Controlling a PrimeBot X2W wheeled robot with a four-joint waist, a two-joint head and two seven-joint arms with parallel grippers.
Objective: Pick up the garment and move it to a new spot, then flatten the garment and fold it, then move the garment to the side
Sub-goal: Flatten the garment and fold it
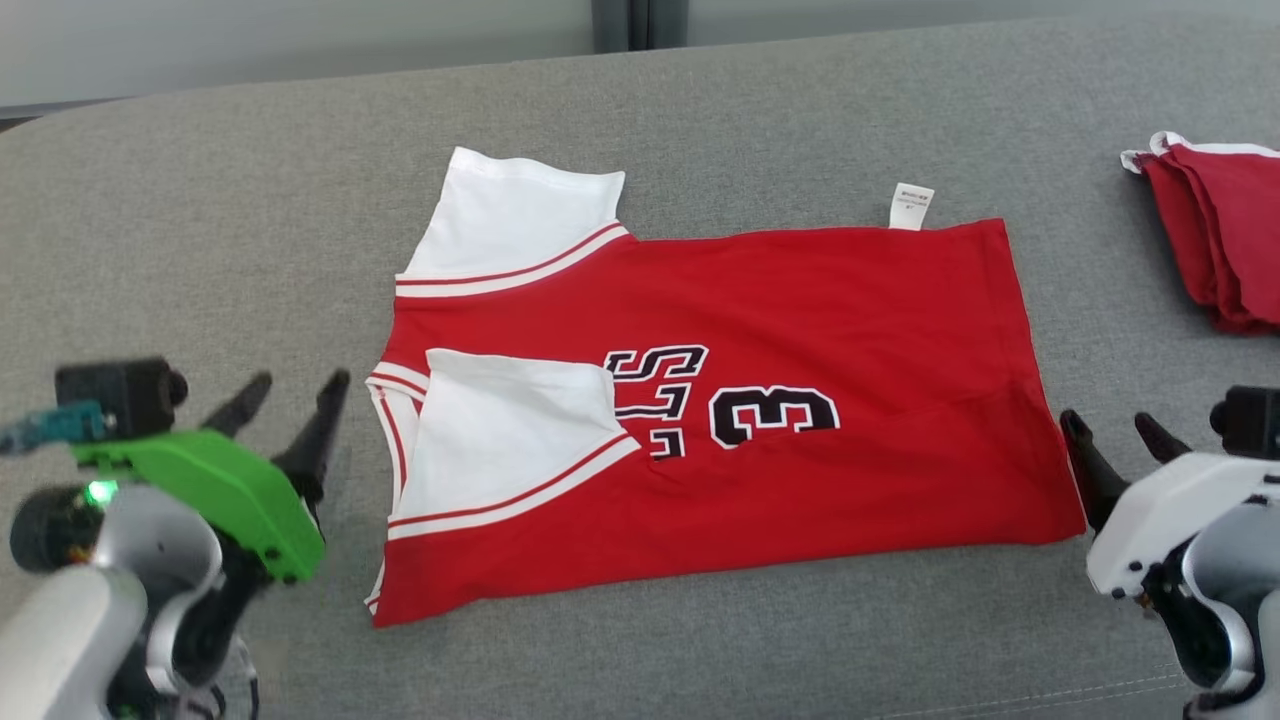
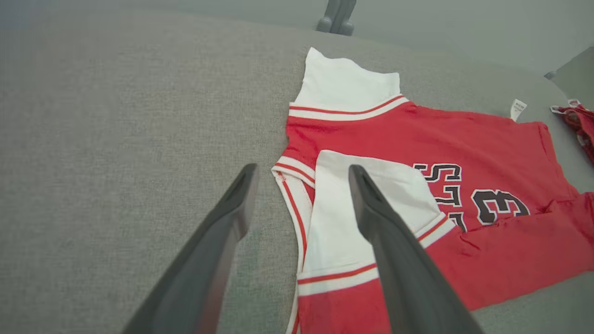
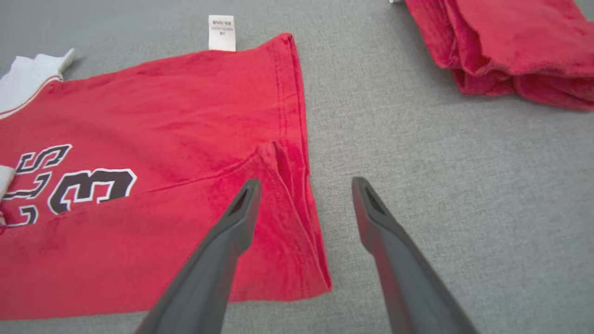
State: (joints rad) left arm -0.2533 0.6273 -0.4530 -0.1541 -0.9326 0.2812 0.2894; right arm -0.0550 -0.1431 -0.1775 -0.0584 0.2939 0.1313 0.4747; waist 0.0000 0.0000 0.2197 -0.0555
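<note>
Garment (image 1: 800, 330) untouched: left fingers (image 1: 322, 425) wide apart, empty, beside collar; right fingers (image 1: 1085, 465) same, by hem.

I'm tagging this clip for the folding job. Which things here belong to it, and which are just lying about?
Job: red jersey, one white sleeve folded over its front; left gripper and right gripper, both open, one at each end.
Lying about: pile of red cloth at the far right, apart from the jersey.

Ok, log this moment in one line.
shirt: flat on grey surface, one sleeve folded onto front | left gripper: open, at collar end | right gripper: open, at hem end | held: nothing
</note>
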